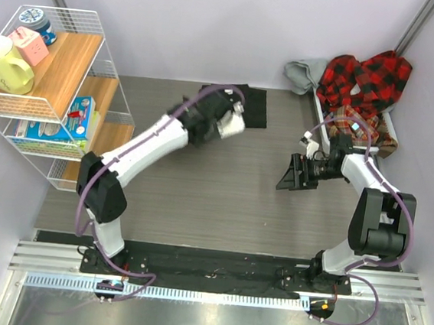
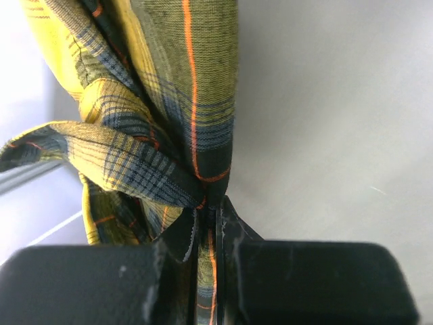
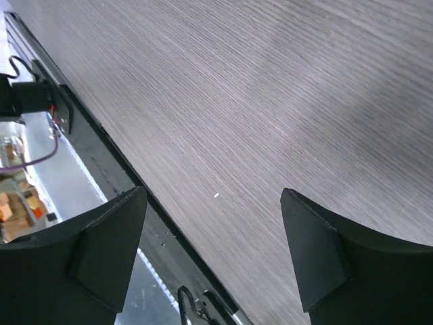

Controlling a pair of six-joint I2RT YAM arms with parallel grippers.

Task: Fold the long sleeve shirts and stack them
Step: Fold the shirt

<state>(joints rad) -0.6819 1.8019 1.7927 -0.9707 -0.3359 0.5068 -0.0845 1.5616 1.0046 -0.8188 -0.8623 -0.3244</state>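
My left gripper [image 2: 211,211] is shut on a bunched fold of the yellow-and-black plaid shirt [image 2: 169,101], which hangs from the jaws in the left wrist view. In the top view the left gripper [image 1: 233,122] reaches to the back middle of the table, by a flat black shirt [image 1: 247,104]; the yellow shirt is hidden there. Red-and-black plaid shirts [image 1: 366,79] are heaped at the back right. My right gripper [image 1: 290,172] is open and empty above bare table, its fingers [image 3: 111,233] wide apart in the right wrist view.
A white wire shelf [image 1: 54,93] with a yellow mug [image 1: 5,64], a pink box and packets stands at the left. A grey garment [image 1: 305,73] lies beside the red pile, which sits in a white bin [image 1: 319,111]. Walls close the back and sides.
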